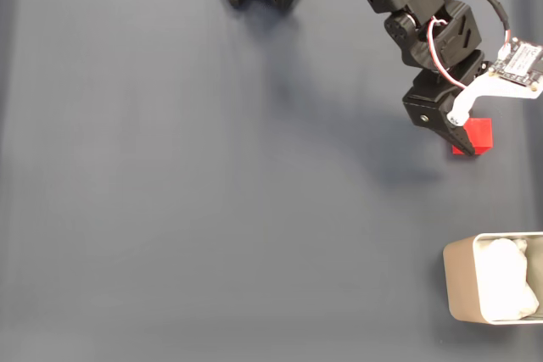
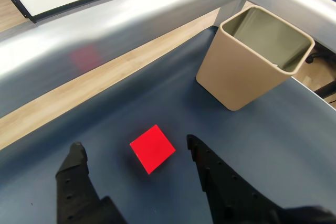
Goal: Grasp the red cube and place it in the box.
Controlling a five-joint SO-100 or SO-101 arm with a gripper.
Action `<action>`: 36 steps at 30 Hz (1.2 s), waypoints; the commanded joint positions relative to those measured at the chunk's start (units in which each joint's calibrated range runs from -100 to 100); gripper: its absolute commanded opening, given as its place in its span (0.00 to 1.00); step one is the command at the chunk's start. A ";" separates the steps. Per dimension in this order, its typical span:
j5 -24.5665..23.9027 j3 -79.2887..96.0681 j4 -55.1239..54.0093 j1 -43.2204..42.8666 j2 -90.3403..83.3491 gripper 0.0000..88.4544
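Gripper (image 2: 135, 148): spread wide at the wrist view's bottom edge, grasping nothing.
Red cube (image 2: 152, 148): on the dark mat between the two fingers, touching neither.
Box (image 1: 465, 287): fixed view's lower right corner, well apart from the cube (image 1: 477, 135).

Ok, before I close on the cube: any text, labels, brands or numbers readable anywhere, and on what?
No readable text in either view.
Small circuit board on the arm: any markings too small to read.
Red cube: plain faces.
Box: no label.
Gripper: no markings visible.
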 commanded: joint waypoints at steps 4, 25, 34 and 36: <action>0.15 -3.82 -1.01 -0.62 1.27 0.49; -2.64 -8.47 -3.23 -1.90 7.33 0.49; -4.00 -8.29 -2.74 -2.89 7.59 0.49; -4.20 -8.38 -2.65 -2.89 7.77 0.49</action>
